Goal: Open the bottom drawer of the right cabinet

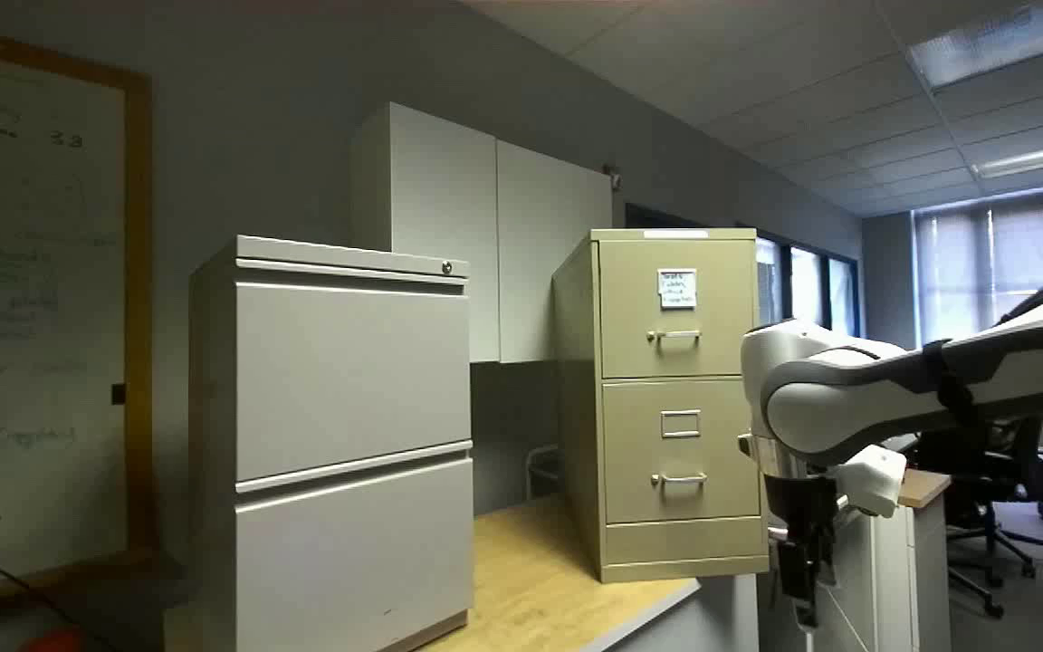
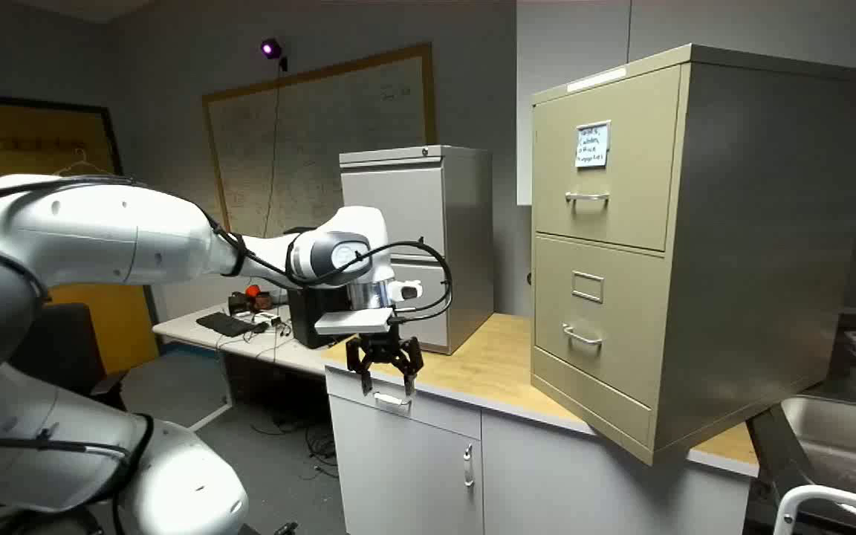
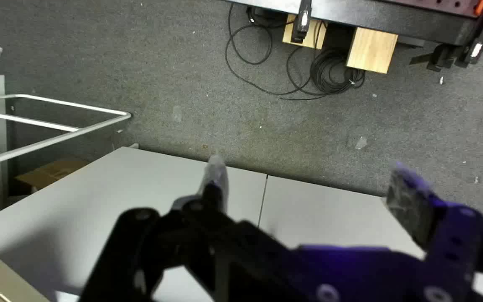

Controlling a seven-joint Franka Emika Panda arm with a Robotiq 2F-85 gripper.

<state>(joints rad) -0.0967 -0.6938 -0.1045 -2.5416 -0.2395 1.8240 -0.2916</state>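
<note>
The right cabinet is tall, tan and metal, and stands in both exterior views. Its bottom drawer is shut, with a silver handle and an empty label holder. The upper drawer, with white paper, is also shut. My gripper points down, apart from the cabinet and lower than the handle. In the wrist view its fingers are wide apart with nothing between them. A tan edge shows there at the lower left; the handle is out of view.
A light-grey cabinet stands on the same wooden counter. Base cabinets with handles lie below it. A sink and a white tubular frame are beside the tan cabinet.
</note>
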